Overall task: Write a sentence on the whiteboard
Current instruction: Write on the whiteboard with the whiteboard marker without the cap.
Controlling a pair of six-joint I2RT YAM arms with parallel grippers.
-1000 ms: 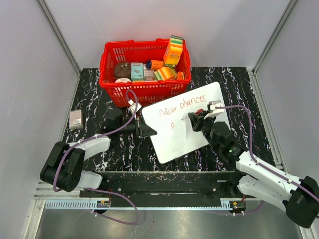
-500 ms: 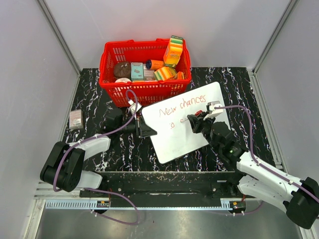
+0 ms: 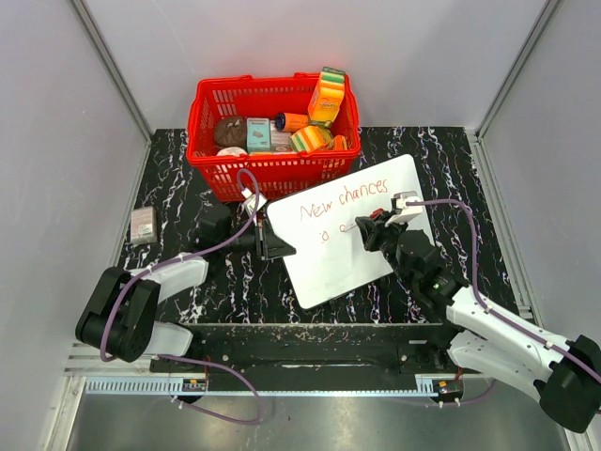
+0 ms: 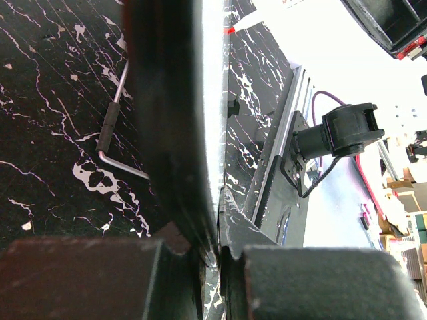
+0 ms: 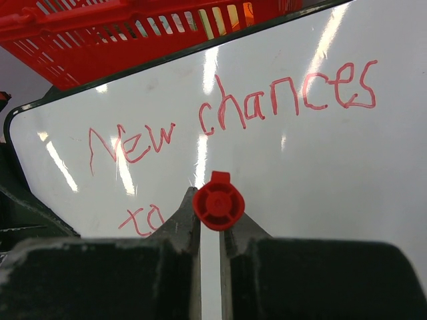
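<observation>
The whiteboard lies tilted on the black marble table in front of the red basket. The sentence reads "New chances" in red, with "to" begun on a second line. My left gripper is shut on the whiteboard's left edge, which shows edge-on between its jaws in the left wrist view. My right gripper is shut on a red marker and holds it over the board, just right of "to". The marker's tip is hidden behind its red end.
The red basket, holding several grocery items, stands at the back, touching the board's far edge. A small grey packet lies at the table's left. A bent metal leg props up the whiteboard from beneath.
My right gripper with the marker has shifted slightly along the second line. The left gripper and the board have not moved.
</observation>
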